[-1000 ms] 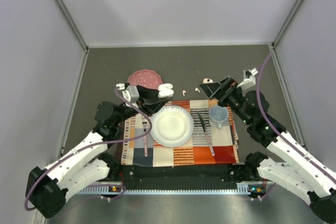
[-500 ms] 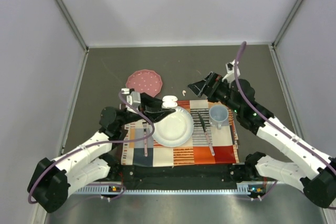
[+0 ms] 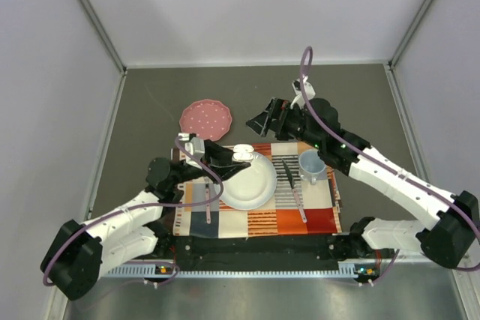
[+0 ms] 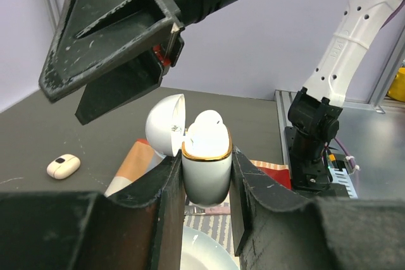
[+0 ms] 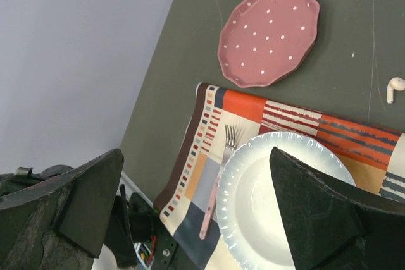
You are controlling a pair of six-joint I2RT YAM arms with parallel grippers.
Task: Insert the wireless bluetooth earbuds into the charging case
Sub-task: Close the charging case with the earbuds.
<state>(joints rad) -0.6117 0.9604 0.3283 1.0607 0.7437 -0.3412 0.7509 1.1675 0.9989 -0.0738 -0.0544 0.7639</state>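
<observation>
Counter [image 3: 150, 103], dark grey, carries a striped placemat [image 3: 315, 219] with a white plate [image 3: 251, 185], a cup [image 3: 312, 162] and a pink-handled fork [image 3: 207, 200]. A pink dotted plate [image 3: 205, 116] lies off the mat, to the left of the right fingers [image 3: 266, 118]. Those are spread wide with nothing between them, and hang in the air just above and beyond the left fingers [image 3: 231, 155]. The left fingers hang over the white plate's rim, clenched on the charging case [image 4: 205, 169], which sits upright between them: white, gold-rimmed, lid swung open. A white rounded piece [image 4: 207, 128], seemingly an earbud, stands out of its mouth. A spotted earbud [image 4: 63, 165] lies on the counter beyond and to the right of the left fingers. A pale earbud [image 5: 395, 86] lies beyond the mat's edge, below the right fingers.
</observation>
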